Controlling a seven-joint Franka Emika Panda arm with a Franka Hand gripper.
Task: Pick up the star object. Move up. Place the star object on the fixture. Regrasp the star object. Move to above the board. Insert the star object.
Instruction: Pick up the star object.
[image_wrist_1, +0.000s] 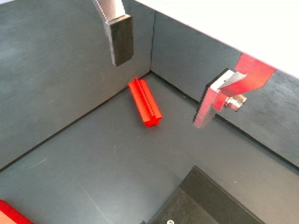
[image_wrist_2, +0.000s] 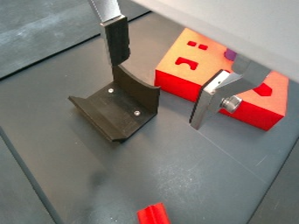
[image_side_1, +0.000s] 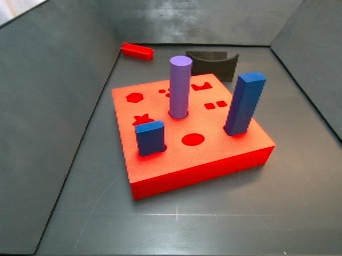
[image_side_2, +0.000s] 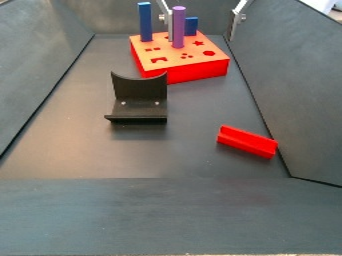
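Observation:
The star object (image_wrist_1: 145, 102), a bright red ridged peg, lies flat on the dark floor close to a side wall, as a side view also shows (image_side_2: 247, 141). My gripper (image_wrist_1: 159, 94) hangs open and empty above the floor. The peg sits below and between its fingers (image_wrist_1: 121, 39), apart from both. In a wrist view the fixture (image_wrist_2: 117, 109), a black curved bracket, stands under the gripper (image_wrist_2: 158, 94), with the red board (image_wrist_2: 187, 83) beyond it. In a side view the fixture (image_side_2: 138, 100) stands between the peg and the board (image_side_2: 201, 68).
On the board (image_side_1: 201, 160) stand a tall purple cylinder (image_side_1: 179, 85) and two blue pegs (image_side_1: 245, 103), beside a star hole (image_side_1: 144, 119) and round holes. Grey walls enclose the floor on all sides. A little of the gripper (image_side_2: 241, 8) shows at a side view's upper edge.

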